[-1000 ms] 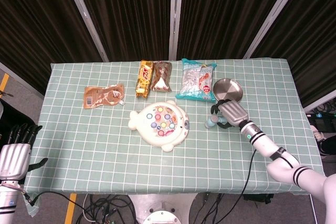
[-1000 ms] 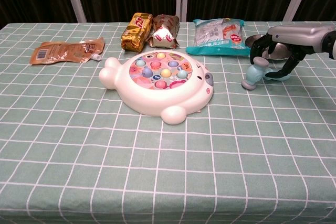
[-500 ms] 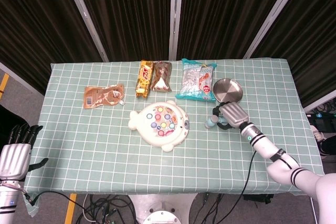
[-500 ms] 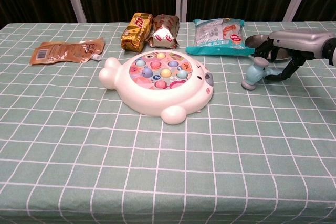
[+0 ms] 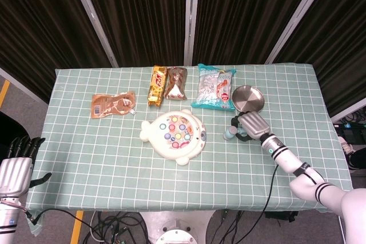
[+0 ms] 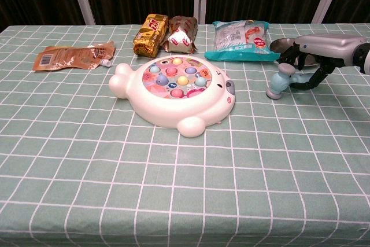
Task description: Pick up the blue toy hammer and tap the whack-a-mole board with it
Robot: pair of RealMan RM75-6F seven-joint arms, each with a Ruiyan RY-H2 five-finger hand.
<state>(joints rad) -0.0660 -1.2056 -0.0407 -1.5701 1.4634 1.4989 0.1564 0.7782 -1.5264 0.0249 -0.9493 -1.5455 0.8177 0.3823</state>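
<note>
The blue toy hammer [image 6: 282, 81] lies on the desk [image 5: 103, 147] toward the right edge, well apart from the whack-a-mole board [image 5: 174, 135], which sits near the desk's centre. The right hand [image 6: 317, 57] is positioned directly over the hammer's handle, its dark fingers [image 6: 317, 77] curled down around the handle, while the hammer head protrudes on the side facing the board. The hammer head appears to rest on or just above the checked cloth; whether the grasp is fully closed cannot be told from either view. A metal dish [image 5: 248, 96] sits just behind the hand, toward the far edge. Along the far edge lie a pale blue snack bag [image 5: 213, 86], two brown wrapped packets [image 5: 168, 83] and a tan pouch [image 5: 114, 104]. The left hand [image 5: 15, 167] is off the desk's near left corner, fingers apart, holding nothing.
</note>
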